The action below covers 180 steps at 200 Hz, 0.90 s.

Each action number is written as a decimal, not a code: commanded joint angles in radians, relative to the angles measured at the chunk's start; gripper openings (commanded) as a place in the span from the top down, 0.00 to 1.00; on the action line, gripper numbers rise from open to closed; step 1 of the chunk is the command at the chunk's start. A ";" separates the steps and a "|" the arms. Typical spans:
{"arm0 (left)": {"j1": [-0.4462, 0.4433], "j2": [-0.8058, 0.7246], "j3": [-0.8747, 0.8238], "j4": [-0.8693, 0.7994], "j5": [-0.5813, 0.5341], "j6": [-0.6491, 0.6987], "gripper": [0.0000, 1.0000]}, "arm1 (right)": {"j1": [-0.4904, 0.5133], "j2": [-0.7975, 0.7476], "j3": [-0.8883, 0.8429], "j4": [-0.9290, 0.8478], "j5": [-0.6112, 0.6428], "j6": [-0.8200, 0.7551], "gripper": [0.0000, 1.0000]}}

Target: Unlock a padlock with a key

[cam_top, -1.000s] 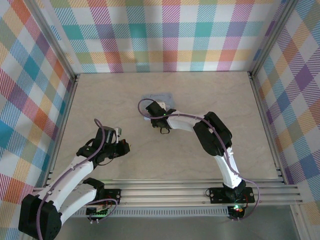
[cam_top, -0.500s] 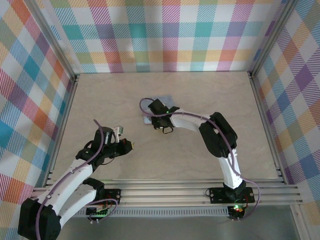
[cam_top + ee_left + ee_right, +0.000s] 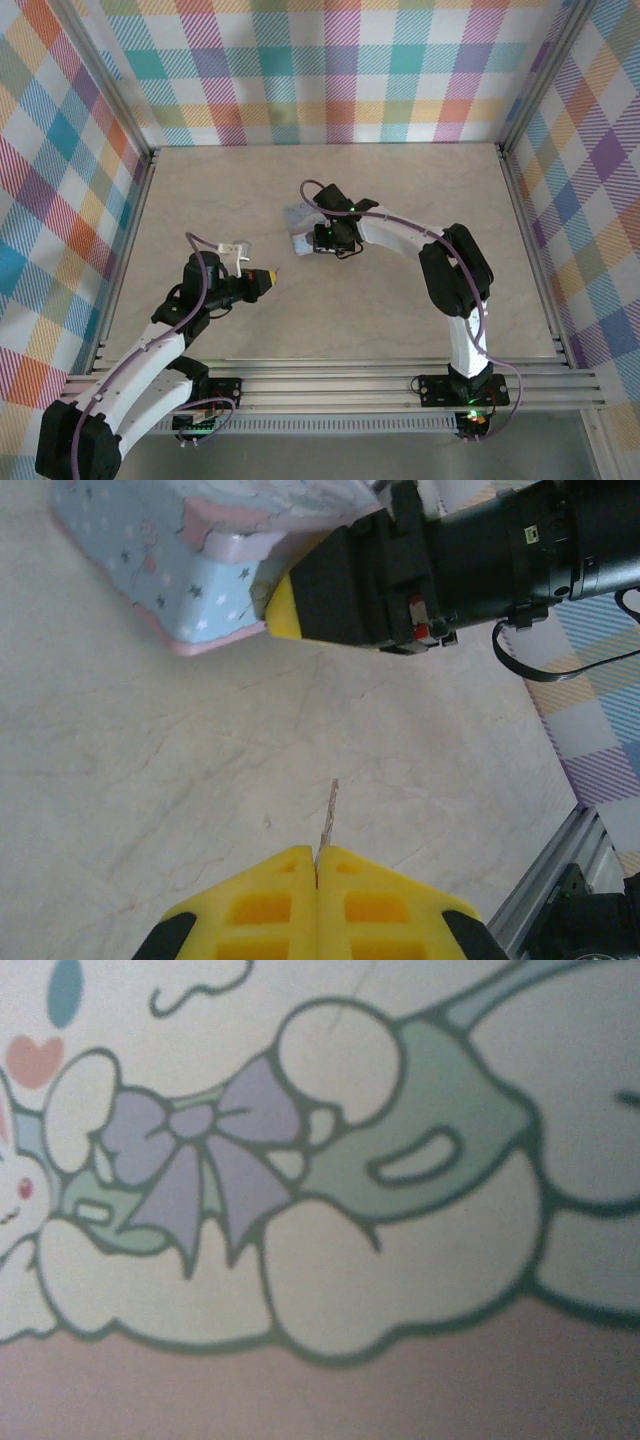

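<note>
My left gripper (image 3: 268, 276) (image 3: 317, 852) is shut on a thin metal key (image 3: 329, 812), whose blade sticks out past the yellow fingertips, above the bare table. It points toward the pale blue cartoon-printed tin (image 3: 297, 216) (image 3: 170, 570). My right gripper (image 3: 323, 238) is at the tin's right side. In the left wrist view one of its yellow fingers (image 3: 283, 605) lies against the tin's wall and the other is hidden. The right wrist view looks straight onto the tin's printed lid (image 3: 330, 1260) from very close. The padlock is hidden.
The right arm (image 3: 410, 238) arches across the middle of the table from its base at the near right. Aluminium rails (image 3: 350, 385) (image 3: 545, 900) run along the near edge. Plaid walls (image 3: 330, 70) close off the back and both sides.
My left gripper has moved right and forward with the key, toward the tin. The right gripper has turned, and the tin has moved and turned with it.
</note>
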 commanded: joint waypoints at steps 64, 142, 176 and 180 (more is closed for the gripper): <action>-0.101 0.242 -0.045 0.519 0.044 0.011 1.00 | -0.001 -0.047 0.186 -0.220 -0.115 0.126 1.00; -0.126 0.519 -0.070 0.905 0.022 -0.047 1.00 | -0.027 -0.029 0.257 -0.275 -0.215 0.176 1.00; -0.126 0.664 -0.055 1.086 0.020 -0.076 1.00 | -0.049 -0.025 0.258 -0.274 -0.271 0.179 1.00; -0.126 0.680 -0.052 1.103 0.029 -0.077 1.00 | -0.052 -0.025 0.256 -0.270 -0.282 0.180 1.00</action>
